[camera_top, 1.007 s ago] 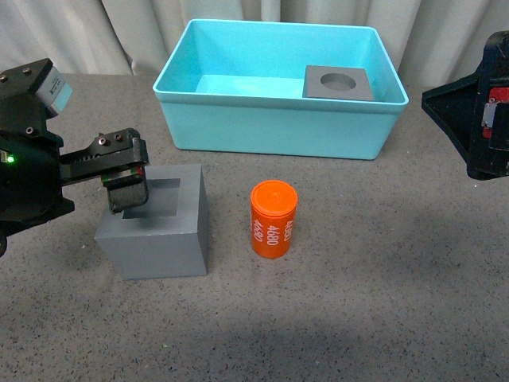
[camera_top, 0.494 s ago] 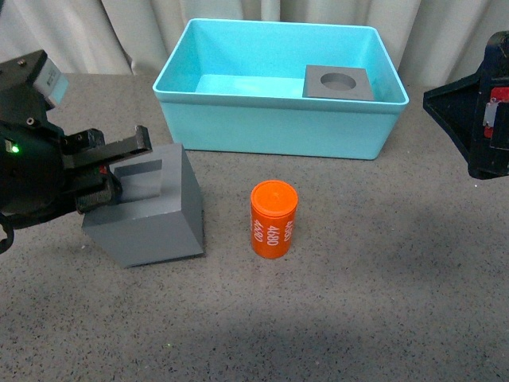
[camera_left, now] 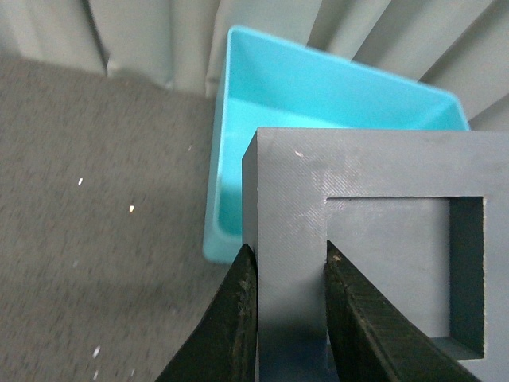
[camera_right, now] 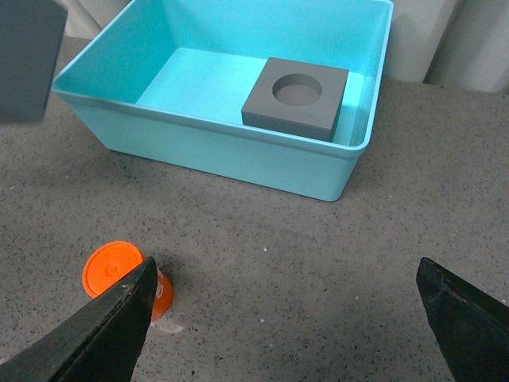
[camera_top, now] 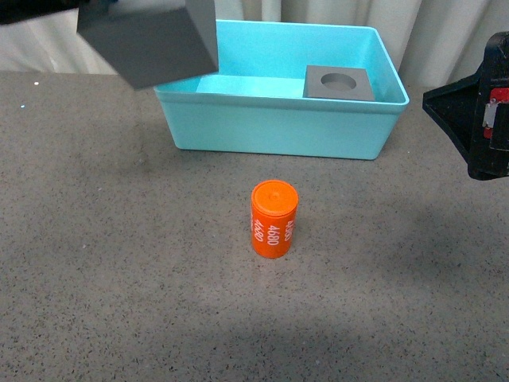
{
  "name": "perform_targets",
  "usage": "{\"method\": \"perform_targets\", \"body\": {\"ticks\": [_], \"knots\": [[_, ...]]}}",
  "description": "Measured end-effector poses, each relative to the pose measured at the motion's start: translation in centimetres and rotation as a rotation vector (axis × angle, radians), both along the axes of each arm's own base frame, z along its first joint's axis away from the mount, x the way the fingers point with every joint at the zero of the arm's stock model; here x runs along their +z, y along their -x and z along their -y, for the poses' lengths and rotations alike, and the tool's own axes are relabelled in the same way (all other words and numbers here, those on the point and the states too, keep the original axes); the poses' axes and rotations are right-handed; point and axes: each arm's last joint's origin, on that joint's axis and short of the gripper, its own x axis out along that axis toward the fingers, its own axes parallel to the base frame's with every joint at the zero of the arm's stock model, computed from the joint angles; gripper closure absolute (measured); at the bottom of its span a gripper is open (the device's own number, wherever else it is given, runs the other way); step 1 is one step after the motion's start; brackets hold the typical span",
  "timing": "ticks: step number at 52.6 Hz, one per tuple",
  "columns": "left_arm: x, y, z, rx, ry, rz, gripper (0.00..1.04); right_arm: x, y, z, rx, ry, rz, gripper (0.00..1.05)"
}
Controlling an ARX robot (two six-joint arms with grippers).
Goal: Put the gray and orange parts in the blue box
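The gray cube with the square recess (camera_top: 151,40) hangs high in the air by the blue box's (camera_top: 278,131) front left corner. My left gripper (camera_left: 288,267) is shut on one wall of it (camera_left: 374,215), one finger outside, one in the recess. The gray cube with the round hole (camera_top: 338,83) lies in the box's right rear part, as the right wrist view shows (camera_right: 296,97). The orange cylinder (camera_top: 273,219) printed "4680" stands upright on the table in front of the box. My right gripper (camera_right: 286,298) is open and empty above the table, right of the cylinder (camera_right: 119,274).
The table (camera_top: 382,278) is dark gray and speckled. Pale curtains (camera_top: 445,32) hang behind the box. The right arm's black body (camera_top: 477,111) sits at the right edge of the front view.
My left gripper has lifted the square-recess cube off the table, up and toward the box's left front corner. The right arm, cylinder and round-hole cube have not moved.
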Motion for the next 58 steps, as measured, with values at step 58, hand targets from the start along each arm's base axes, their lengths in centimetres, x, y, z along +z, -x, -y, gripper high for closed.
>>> {"method": "perform_targets", "body": {"ticks": [58], "knots": [[-8.4, -13.1, 2.8, -0.046, -0.118, -0.147, 0.87, 0.0, 0.0, 0.0, 0.0, 0.0, 0.0, 0.1]]}}
